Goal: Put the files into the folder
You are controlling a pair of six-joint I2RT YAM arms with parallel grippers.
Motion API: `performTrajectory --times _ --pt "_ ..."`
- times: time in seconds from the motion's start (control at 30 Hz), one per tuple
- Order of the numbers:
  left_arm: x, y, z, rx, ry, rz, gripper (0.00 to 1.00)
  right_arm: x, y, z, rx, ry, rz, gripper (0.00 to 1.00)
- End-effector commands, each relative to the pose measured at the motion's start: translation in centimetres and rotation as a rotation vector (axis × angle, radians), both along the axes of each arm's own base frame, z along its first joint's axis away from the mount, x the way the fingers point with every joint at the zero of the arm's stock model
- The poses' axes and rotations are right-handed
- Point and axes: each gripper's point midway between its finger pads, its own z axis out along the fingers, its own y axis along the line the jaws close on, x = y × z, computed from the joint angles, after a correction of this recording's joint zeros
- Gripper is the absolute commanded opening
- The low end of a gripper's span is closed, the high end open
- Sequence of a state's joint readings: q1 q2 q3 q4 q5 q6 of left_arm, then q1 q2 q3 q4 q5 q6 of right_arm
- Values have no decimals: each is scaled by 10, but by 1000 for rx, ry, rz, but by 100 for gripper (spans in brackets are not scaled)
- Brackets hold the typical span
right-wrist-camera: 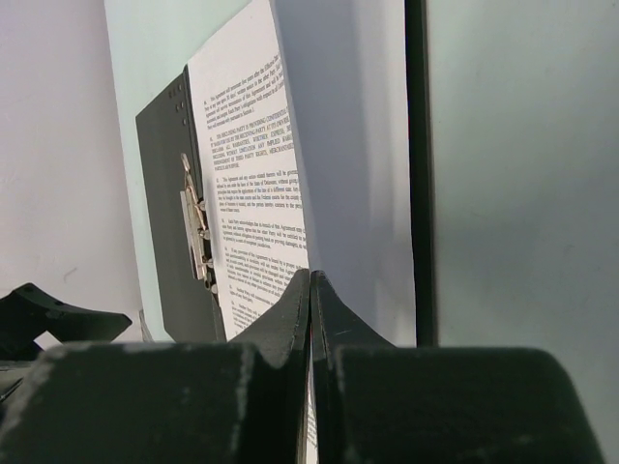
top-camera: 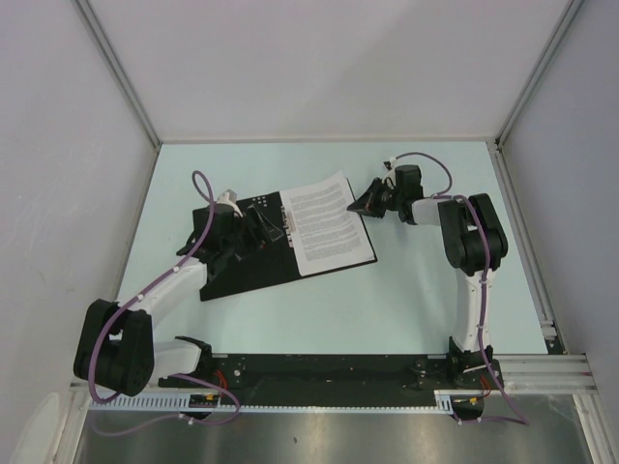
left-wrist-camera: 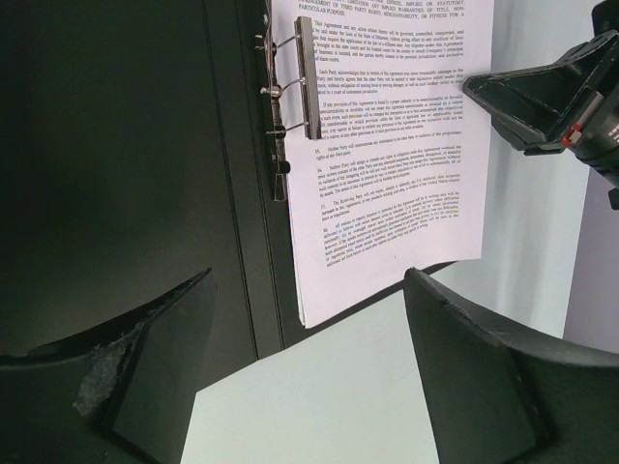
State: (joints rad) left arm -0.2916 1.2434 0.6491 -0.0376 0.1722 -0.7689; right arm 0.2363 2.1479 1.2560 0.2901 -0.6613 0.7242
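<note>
Lying in the folder, files sit beside right end effector.

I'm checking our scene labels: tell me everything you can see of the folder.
The folder lies open and flat on the pale table, black inside facing up, set at a slant; no red outside shows. It looks like thin stiff board. A metal clip runs along the spine. A printed sheet covers its right half, one edge at the clip. The open left gripper hangs over the bare left half; contact is unclear.
</note>
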Motion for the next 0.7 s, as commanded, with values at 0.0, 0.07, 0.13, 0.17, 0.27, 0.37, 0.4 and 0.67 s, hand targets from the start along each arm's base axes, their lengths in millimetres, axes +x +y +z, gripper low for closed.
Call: performTrajectory --times 0.0,0.07,0.13,0.17,0.27,0.37,0.4,0.67 --pt "3 0 12 -24 -47 -10 84 8 3 36 12 -109 -7 2" --pt "3 -1 12 -26 -44 -12 84 8 1 39 0 -121 -7 18" --pt "3 -1 13 -27 -48 -18 85 8 -4 38 -38 -127 -11 36" --pt "4 -1 15 -31 -53 -17 85 5 -9 39 -66 -117 -16 41" --pt "3 -1 22 -33 -67 -33 86 -7 -39 46 -232 -125 -24 60" --pt "2 4 25 -12 -84 -32 88 -22 -80 44 -485 -129 -53 73" --pt "1 4 28 -15 -95 -33 88 -24 -87 58 -533 -167 -66 75" --pt "21 -14 42 -104 -123 -76 88 -57 -34 72 -547 -196 36 71"
